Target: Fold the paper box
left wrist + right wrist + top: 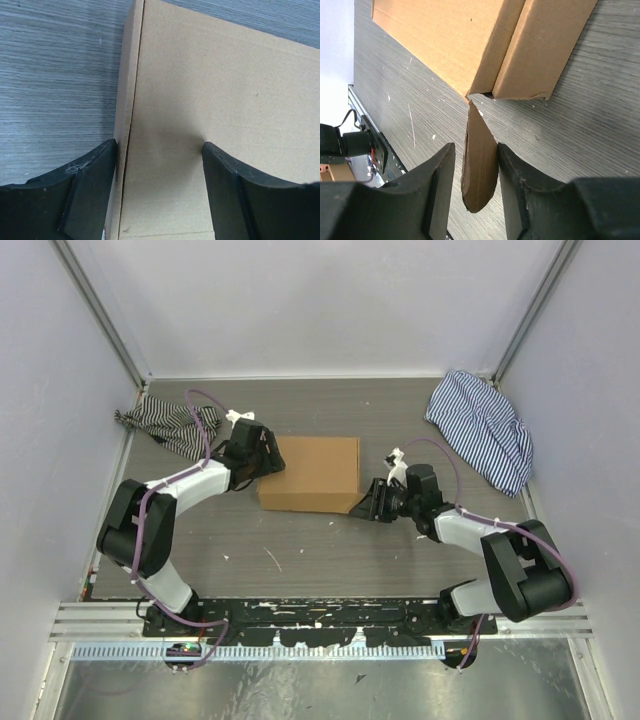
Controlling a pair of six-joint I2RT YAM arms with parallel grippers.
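Note:
The paper box (310,472) is a shallow brown cardboard box lying closed in the middle of the table. My left gripper (262,455) stands open at the box's left end. In the left wrist view the box (210,90) fills the middle and right of the frame, and the left gripper (160,150) straddles its left edge, one finger beside the side wall and one on the lid. My right gripper (365,502) is at the near right corner. There a rounded flap (480,160) sticks out of the box (455,40) between the fingers of the right gripper (475,146). It touches one finger, with a small gap to the other.
A dark striped cloth (175,425) lies bunched at the back left, just behind my left arm. A blue striped cloth (483,428) lies at the back right. Grey walls enclose the table on three sides, and a metal rail (320,620) runs along the near edge.

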